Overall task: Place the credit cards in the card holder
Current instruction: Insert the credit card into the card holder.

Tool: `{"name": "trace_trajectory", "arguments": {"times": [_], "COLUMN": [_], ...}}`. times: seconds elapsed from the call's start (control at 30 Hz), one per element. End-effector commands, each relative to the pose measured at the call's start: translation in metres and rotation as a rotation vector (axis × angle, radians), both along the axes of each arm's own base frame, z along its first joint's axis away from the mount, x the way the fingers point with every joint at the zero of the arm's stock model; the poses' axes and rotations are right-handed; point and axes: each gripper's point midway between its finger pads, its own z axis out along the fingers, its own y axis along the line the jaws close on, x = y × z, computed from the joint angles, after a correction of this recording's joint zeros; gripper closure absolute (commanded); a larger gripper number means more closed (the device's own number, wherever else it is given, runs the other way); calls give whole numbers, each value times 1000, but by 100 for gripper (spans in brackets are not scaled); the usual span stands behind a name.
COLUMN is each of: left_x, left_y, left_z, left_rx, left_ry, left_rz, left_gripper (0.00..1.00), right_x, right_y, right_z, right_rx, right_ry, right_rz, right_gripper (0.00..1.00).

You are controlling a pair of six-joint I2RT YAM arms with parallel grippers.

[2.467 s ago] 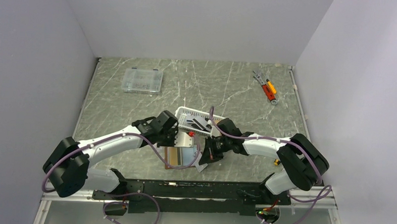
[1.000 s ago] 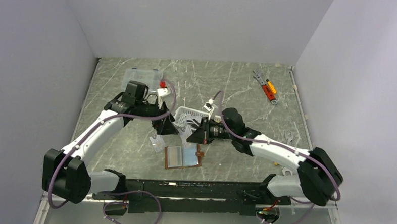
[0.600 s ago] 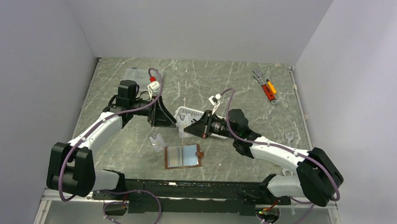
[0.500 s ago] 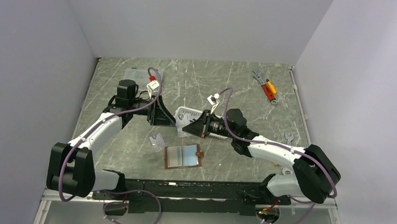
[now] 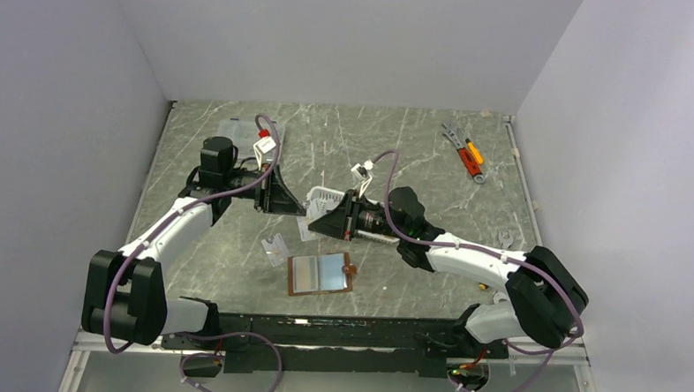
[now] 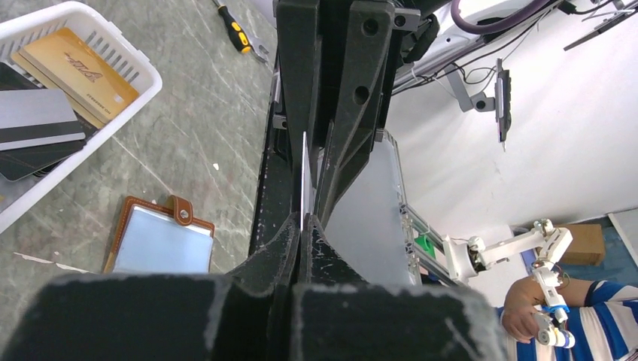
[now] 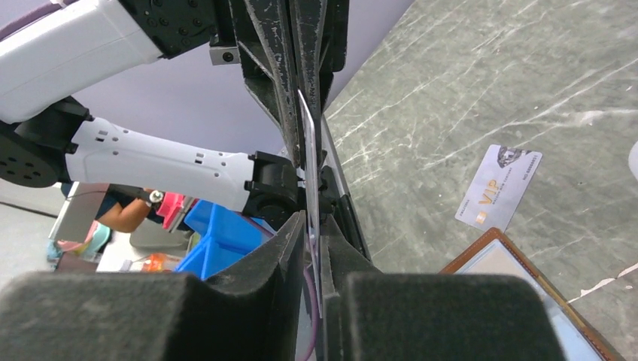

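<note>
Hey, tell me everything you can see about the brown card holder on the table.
The card holder is a brown leather wallet, lying opened flat on the grey marbled table near its front edge, the white basket behind it. Its inside is pale blue and shiny. A brown tab with a snap button sticks out from one side. A pale VIP card lies close by; nothing rests on it.

A thin card [image 7: 308, 158] is standing edge-on between the fingers of the right gripper [image 7: 314, 226]; whether they are pressing it I cannot tell. Straight ahead, the left gripper [image 7: 305, 120] is holding the far end of this card. To the right of the gripper, a pale VIP card [image 7: 498, 186] is lying flat on the worktop [image 7: 481, 83], near the brown corner of the card holder [image 7: 504, 282].
</note>
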Motion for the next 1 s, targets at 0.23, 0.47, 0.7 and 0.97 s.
{"name": "trace_trajectory", "arguments": {"times": [0.23,0.47,0.7,0.97], "left_x": [-10,-11,-9,-6], "left_y": [4,4,3,12], "left_z": [18,18,16,-5], "left_rx": [-33,-31,-18,162], "left_ry": [-77,-87,-89,-358], "left_rz": [-59,-59,-45,-33], "left_gripper": [100,100,100,48], "right_x": [4,0,-6,-10], "right_y": [-14,-8,-7,-24], "right_z": [51,53,39,-36], "right_rx": [145,178,125,-79], "right_ry": [-76,-50,-21,128], "right_rz": [62,115,148,81], "right_gripper": [82,97,100,100]}}
